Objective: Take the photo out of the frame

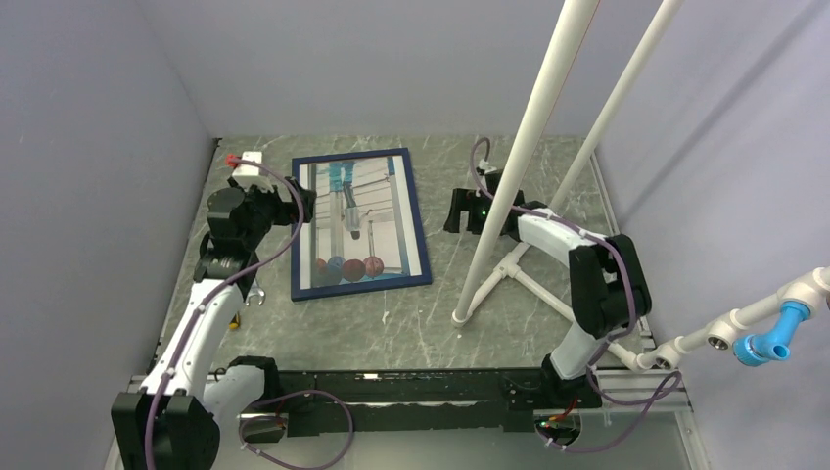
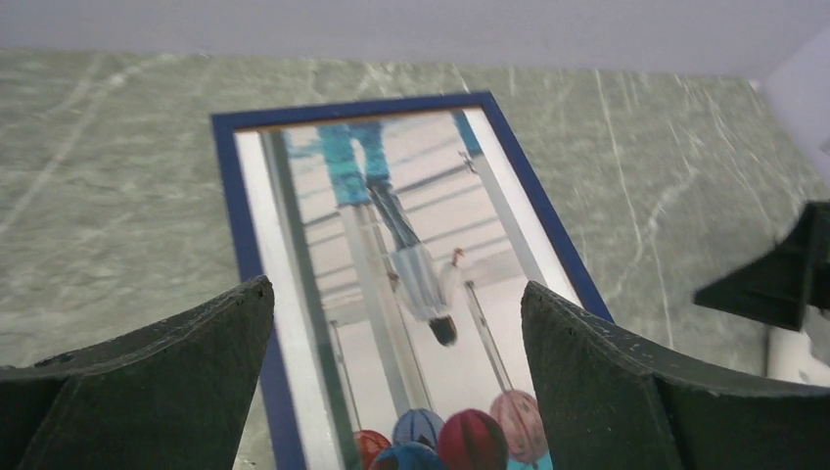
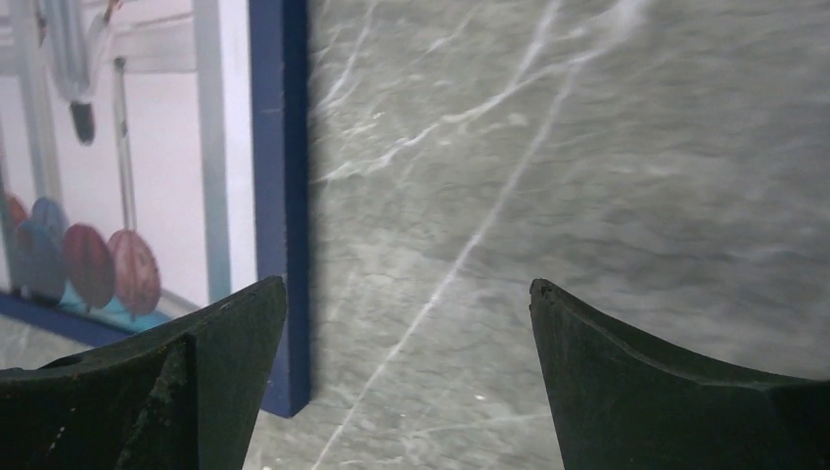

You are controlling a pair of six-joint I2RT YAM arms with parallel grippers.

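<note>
The frame [image 1: 418, 220], thin and navy blue, lies flat and face up on the grey marbled table, left of centre. The photo [image 1: 367, 211] sits inside it, showing a pale scene with teal trousers at the far end and red and blue balls at the near end. My left gripper [image 1: 301, 201] hovers open over the frame's left side. In the left wrist view the frame [image 2: 352, 108] and photo [image 2: 421, 245] show between the open gripper [image 2: 396, 286]. My right gripper [image 1: 460, 211] hangs open just right of the frame. Its wrist view has the frame's edge [image 3: 282, 147] and photo [image 3: 157, 166] beside the gripper [image 3: 406, 285].
Two white pipes [image 1: 524, 157] rise slanting from a stand foot [image 1: 462, 315] right of the frame, close to my right arm. A small metal tool [image 1: 256, 294] lies by the frame's near left corner. Grey walls enclose the table on three sides.
</note>
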